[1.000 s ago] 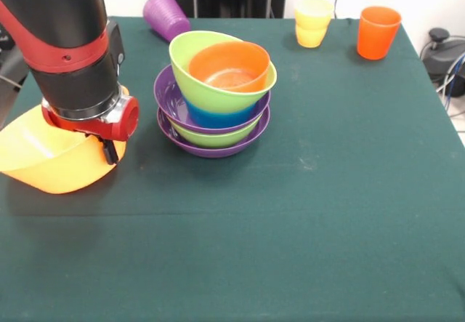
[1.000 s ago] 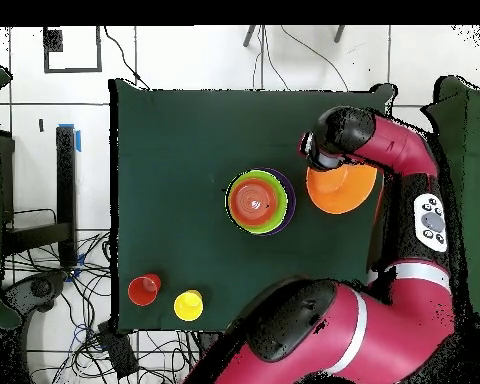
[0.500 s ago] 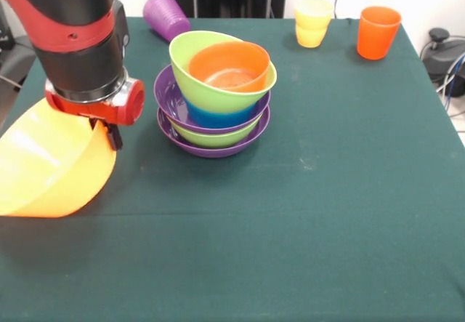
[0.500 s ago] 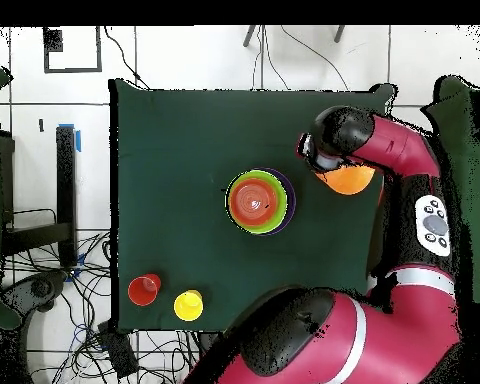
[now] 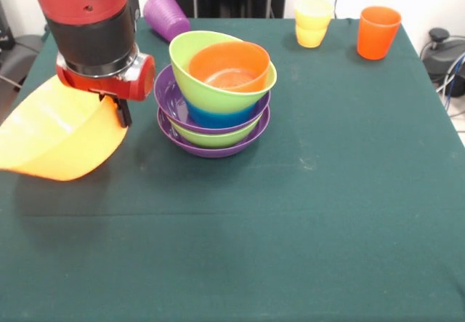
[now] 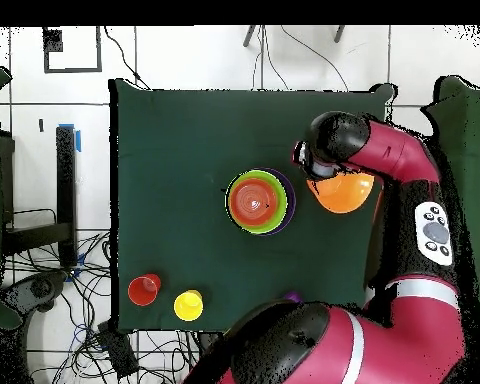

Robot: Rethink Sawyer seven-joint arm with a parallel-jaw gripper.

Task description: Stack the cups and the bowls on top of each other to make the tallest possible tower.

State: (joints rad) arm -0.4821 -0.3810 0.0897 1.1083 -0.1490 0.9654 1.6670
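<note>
End effector (image 5: pixel 120 107) clamped on rim of the large yellow-orange bowl (image 5: pixel 58 137), bowl tilted and lifted off the green worktop (image 5: pixel 305 213), just beside the tower (image 5: pixel 216 93). Tower: purple, green, purple, blue, green bowls, red-orange bowl on top. Purple cup (image 5: pixel 166 15) on its side; yellow cups (image 5: pixel 313 21) and orange-red cup (image 5: pixel 378 31) upright at far edge

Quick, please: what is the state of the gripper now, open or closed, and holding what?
Gripper: closed on the rim of the large yellow-orange bowl, holding it tilted above the table.
</note>
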